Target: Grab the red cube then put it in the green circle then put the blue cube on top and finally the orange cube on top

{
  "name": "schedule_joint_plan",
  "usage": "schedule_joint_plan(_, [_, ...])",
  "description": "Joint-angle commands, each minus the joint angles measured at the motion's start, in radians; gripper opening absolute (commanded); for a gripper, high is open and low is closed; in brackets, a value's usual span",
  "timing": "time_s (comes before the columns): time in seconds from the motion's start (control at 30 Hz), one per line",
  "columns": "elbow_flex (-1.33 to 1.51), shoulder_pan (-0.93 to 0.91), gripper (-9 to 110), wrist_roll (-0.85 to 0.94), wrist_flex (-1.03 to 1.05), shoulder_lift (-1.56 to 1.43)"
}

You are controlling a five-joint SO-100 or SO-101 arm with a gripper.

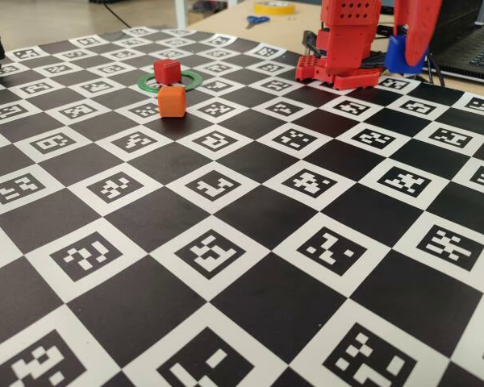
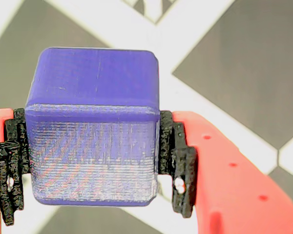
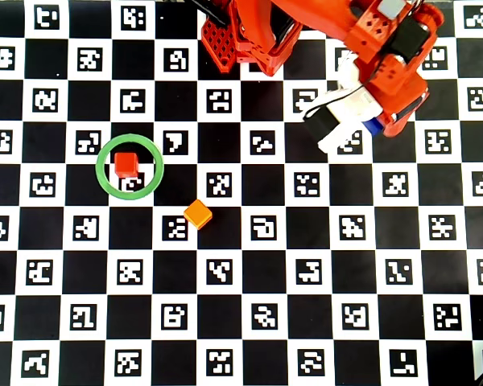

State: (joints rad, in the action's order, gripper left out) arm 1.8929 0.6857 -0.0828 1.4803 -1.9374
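1. Three cubes show, and only my wrist view gives the blue cube (image 2: 94, 124) whole, clamped between my black pads (image 2: 178, 163), above the checkered board (image 2: 234, 63).
2. Overhead, my arm hides nearly all of that cube; just a blue sliver (image 3: 373, 126) peeks out at my claw (image 3: 369, 122).
3. That same view places the red cube (image 3: 126, 165) inside the green circle (image 3: 130, 190), the orange cube (image 3: 198, 214) outside, lower right.
4. My fixed view shows the claw (image 1: 405, 50) raised off the board, beside my base.
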Motion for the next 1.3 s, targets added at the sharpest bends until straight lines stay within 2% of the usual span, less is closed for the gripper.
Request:
schedule_joint_plan(0.0, [-0.101,-0.146,7,0.107,0.043,-0.066])
schedule_joint_plan(0.43, [-0.235,-0.649,6,0.391,0.176,-0.035])
schedule_joint_plan(0.77, [-0.341,-0.868,6,0.554,0.258,-0.008])
schedule_joint_plan(1.27, [-0.393,-1.183,6,0.77,0.186,0.084])
